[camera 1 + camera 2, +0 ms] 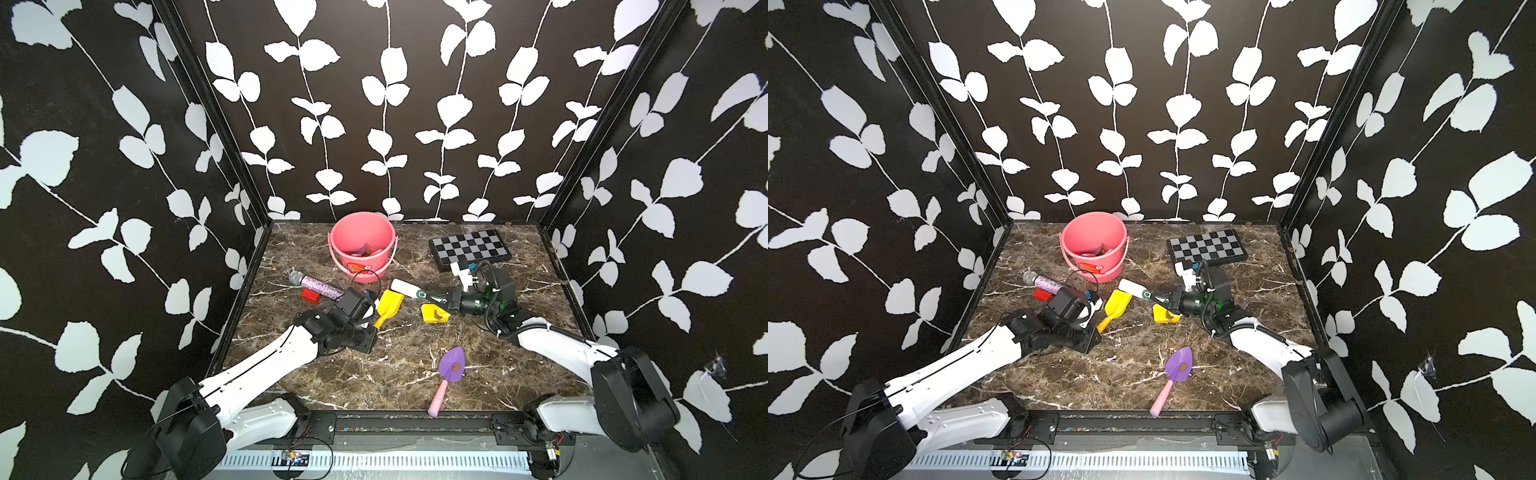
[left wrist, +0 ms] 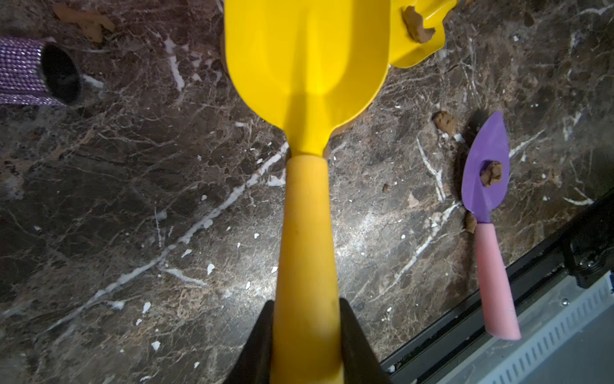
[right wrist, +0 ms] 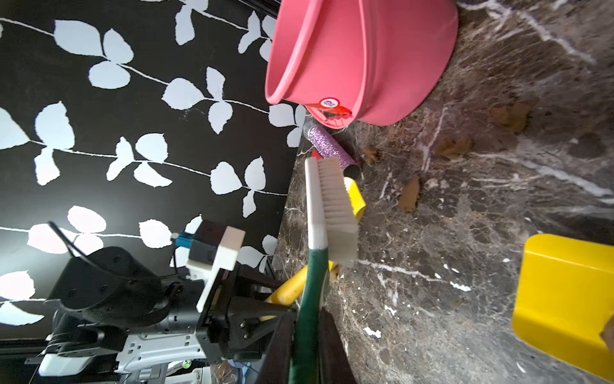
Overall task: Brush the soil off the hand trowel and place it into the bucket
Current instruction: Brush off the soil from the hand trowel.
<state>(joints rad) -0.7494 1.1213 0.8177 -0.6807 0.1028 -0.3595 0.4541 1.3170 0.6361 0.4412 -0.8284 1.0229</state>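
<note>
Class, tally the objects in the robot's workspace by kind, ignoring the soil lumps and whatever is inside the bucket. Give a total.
Digging tools: 3 (yellow trowel, yellow scoop, purple trowel)
Brush: 1
Bucket: 1
Microphone: 1
Chessboard: 1
Red block: 1
Total: 8

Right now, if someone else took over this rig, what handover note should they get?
Grippers: the left gripper is shut on the handle of the yellow trowel. The right gripper is shut on the green handle of the brush, with the bristles beside the trowel blade.
The bucket stands upright at the back of the table, with some coloured items inside.
Done: the visible part of the blade shows no soil; loose lumps lie on the table.
Left: put the yellow trowel into the bucket. The purple trowel and the yellow scoop each carry a soil lump.
</note>
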